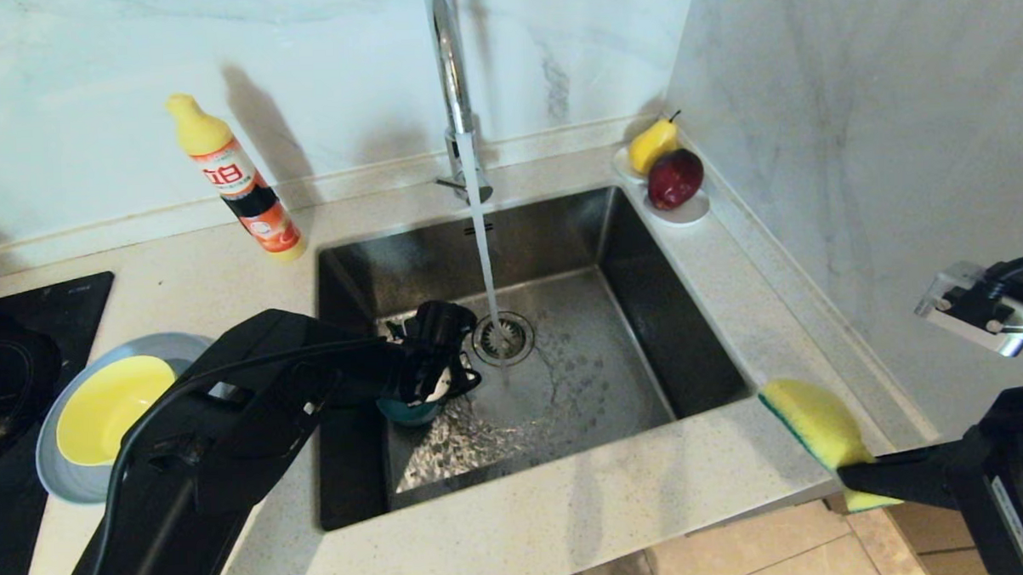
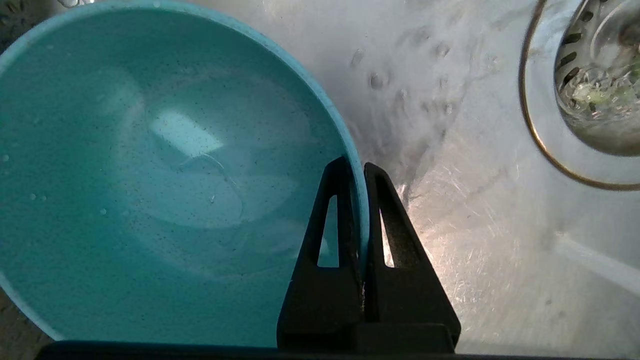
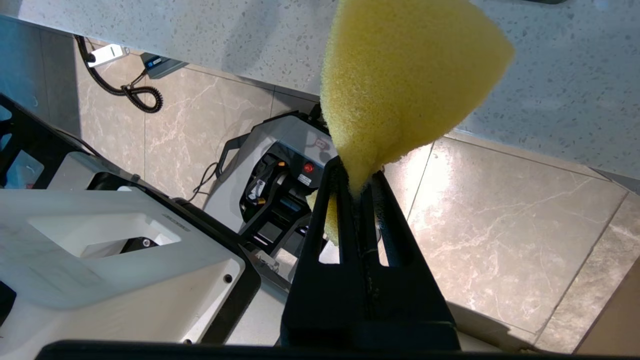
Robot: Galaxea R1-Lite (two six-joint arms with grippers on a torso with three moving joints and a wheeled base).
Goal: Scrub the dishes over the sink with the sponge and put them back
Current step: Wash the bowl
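Teal bowl [image 2: 150,175] mostly hidden from your head view behind the left gripper [image 2: 356,172].
Left gripper pinches its rim in the sink [image 1: 615,318]; right gripper [image 3: 356,180] squeezes the sponge [image 3: 400,80] tight.

Small teal bowl [image 2: 165,200] upright on sink [image 1: 615,335] floor beside drain, water inside, yellow-green bowl [image 1: 111,408] nested on grey-blue plate [image 1: 67,482] on counter, yellow sponge [image 1: 818,430] over counter's front right edge

You have two bowls: a teal one [image 2: 150,175] at the left gripper [image 2: 357,172], a yellow one [image 1: 111,408] left of the sink. One plate [image 1: 67,482], one sponge [image 3: 405,75] (in the right gripper [image 3: 356,182]), one bottle [image 1: 235,182], two fruits: pear [image 1: 651,144], apple [image 1: 674,178].
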